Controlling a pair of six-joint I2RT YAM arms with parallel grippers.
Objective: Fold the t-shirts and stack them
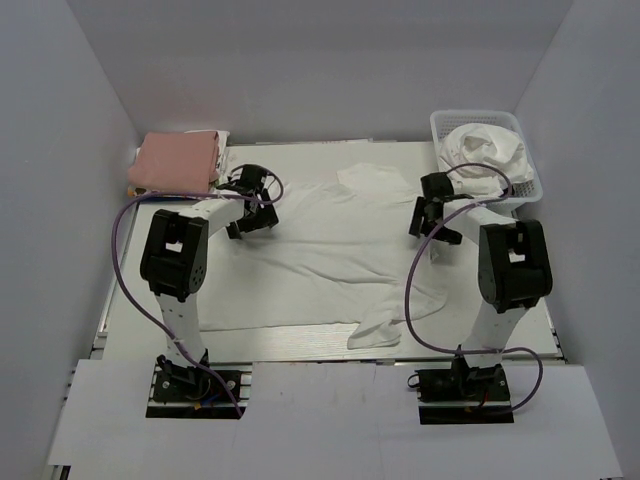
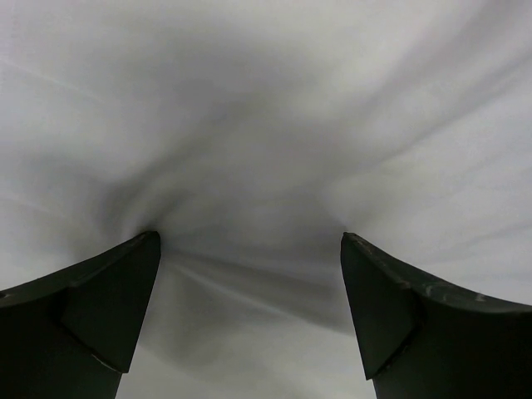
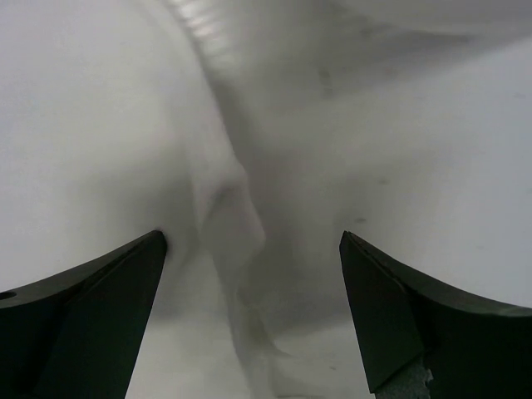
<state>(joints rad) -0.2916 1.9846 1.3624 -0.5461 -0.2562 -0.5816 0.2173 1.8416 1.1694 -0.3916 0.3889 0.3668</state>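
**A:** Where was the shirt?

**B:** Flat on the table, between the arms. Its long way ran left to right.

**A:** And the tools?

**B:** The left tool was at its left end and the right tool at its right end. Both were open wide, with cloth right under them and nothing held.

**A:** What was farther back?

**B:** A pink cloth far left. A basket far right held a second shirt. Plain walls stood all round.
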